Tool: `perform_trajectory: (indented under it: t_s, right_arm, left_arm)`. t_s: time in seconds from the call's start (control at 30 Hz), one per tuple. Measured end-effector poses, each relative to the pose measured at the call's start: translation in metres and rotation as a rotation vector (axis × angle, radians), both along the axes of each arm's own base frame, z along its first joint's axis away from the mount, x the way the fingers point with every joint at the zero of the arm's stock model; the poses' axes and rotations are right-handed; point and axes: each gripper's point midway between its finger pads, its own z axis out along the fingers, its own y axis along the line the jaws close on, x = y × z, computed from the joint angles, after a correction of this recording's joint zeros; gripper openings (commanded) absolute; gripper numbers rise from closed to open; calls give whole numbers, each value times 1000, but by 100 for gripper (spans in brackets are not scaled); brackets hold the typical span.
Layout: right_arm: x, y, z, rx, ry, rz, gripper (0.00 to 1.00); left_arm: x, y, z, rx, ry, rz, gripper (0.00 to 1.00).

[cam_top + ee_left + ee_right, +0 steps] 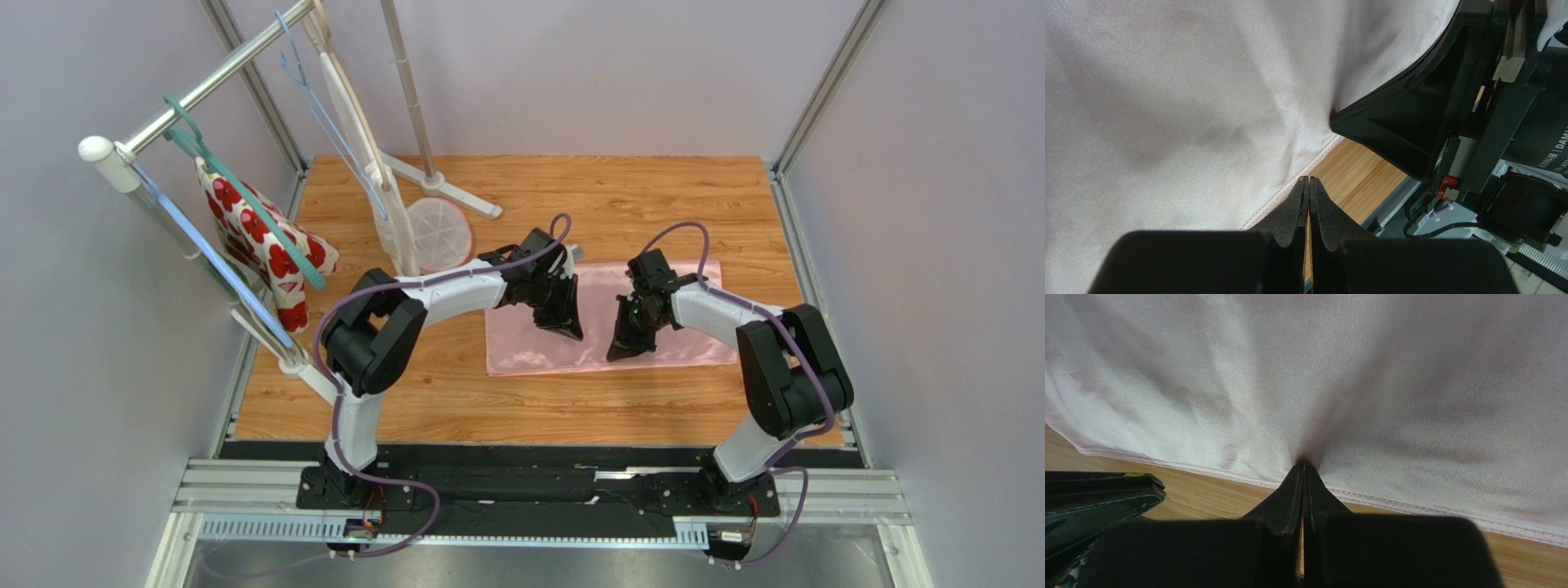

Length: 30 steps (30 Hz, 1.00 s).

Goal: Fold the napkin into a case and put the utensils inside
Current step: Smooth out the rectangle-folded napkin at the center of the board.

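First fold starting, I'd judge. Left tool point(1308, 181) is shut and empty above the napkin, and right tool point(1303, 467) is touching the cloth by the near hem. Next calls for opening the right tool.

Bare wood-grain tabletop point(662, 202) lies open from twelve to three o'clock of the flat light-pink cloth napkin point(687, 349). At ten o'clock a white metal pole stand point(416, 104) and what seems its round white base point(438, 233) block passage.
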Motion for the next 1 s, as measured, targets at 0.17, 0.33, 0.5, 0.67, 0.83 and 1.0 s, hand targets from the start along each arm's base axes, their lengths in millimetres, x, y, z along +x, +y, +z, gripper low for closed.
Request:
perform_trajectory:
  t_s: [0.17,0.33,0.5,0.67,0.83,1.0]
  right_arm:
    - [-4,6,-4,3,0,9,0]
    - [-8,11,-4,18,-20,9,0]
    - [-9,11,-4,26,-37,2,0]
    - [-5,7,-1,4,-41,-9,4]
    - [22,-3,19,3,-85,-60,28]
    - [74,-15,48,48,-190,-127,61]
  left_arm:
    - [-2,-2,0,-1,1,-4,7]
    - [-6,-10,2,-7,-4,-21,6]
    - [-12,-22,-5,-15,0,-37,6]
    - [-15,-23,-30,15,30,-38,5]
    - [-20,-17,-45,28,56,-32,5]
    - [-21,-19,-45,-1,49,-38,5]
